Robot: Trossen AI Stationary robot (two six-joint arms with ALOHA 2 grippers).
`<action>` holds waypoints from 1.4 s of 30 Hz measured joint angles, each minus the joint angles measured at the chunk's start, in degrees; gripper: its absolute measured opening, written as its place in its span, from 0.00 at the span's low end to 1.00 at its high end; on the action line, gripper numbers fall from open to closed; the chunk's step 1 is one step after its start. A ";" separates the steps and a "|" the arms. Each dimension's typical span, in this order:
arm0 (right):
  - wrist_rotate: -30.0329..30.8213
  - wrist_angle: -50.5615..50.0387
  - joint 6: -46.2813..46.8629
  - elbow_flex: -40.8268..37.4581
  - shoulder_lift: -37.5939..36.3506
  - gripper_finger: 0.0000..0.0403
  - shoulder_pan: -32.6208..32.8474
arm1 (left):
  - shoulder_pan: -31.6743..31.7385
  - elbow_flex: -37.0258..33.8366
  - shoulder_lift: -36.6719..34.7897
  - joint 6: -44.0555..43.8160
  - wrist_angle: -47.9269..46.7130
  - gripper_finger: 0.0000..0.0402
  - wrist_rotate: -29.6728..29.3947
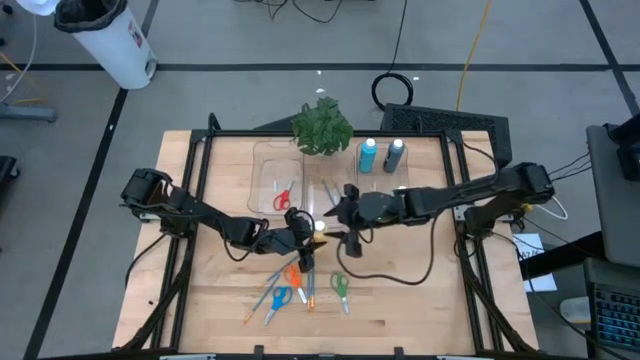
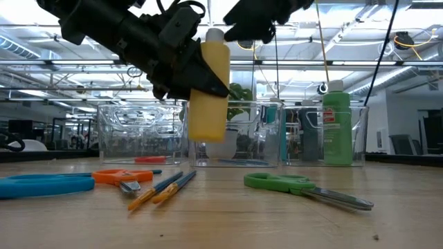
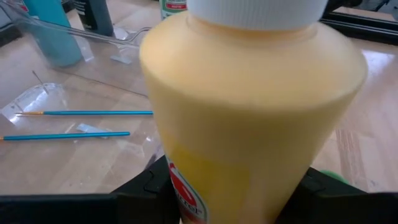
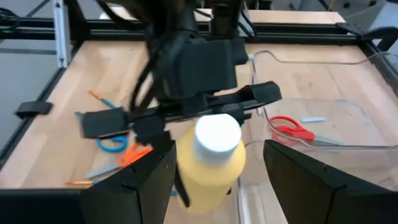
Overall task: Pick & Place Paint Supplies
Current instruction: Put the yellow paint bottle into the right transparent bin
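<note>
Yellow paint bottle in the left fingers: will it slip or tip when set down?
The yellow paint bottle looks smooth, rounded plastic, so it could twist or slide in the left gripper, which grips only its side. It is tall and narrow, hanging upright above the table, so it may tip if released off-vertical.

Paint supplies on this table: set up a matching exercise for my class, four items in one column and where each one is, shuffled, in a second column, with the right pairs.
Column one
1. yellow bottle
2. red scissors
3. green scissors
4. green bottle

Column two
A. lying flat on the bare wood of the table
B. standing upright in a clear bin
C. held in the air by the left gripper
D. lying inside a clear bin

Pairs: 1-C, 2-D, 3-A, 4-B
</note>
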 joint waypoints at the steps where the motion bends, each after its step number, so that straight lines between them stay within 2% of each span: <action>1: 0.00 0.93 -0.01 0.00 0.73 0.58 -0.16 | 0.00 0.00 0.01 0.02 -0.02 0.44 0.00; 12: -1.52 2.99 0.02 0.00 2.17 0.58 -0.47 | 0.00 0.00 -0.01 0.43 0.02 0.44 -0.02; 20: -1.62 4.44 0.10 -0.04 4.09 0.53 -0.56 | -0.02 -0.09 0.01 0.72 1.64 0.44 0.02; 26: -4.53 6.81 0.04 -0.03 5.50 0.47 -0.71 | -0.02 -0.04 0.03 1.61 1.27 0.44 0.29; 35: -4.37 7.25 0.05 -0.02 5.36 0.36 -0.78 | -0.02 -0.04 -0.08 1.68 1.36 0.44 0.17; 40: -4.35 7.15 0.10 -0.02 5.24 0.26 -0.78 | -0.02 -0.04 -0.08 1.82 1.33 0.45 0.71; 42: -4.37 5.72 -1.01 -0.05 3.65 0.26 -0.78 | -0.02 0.02 -0.08 1.80 1.84 0.47 1.48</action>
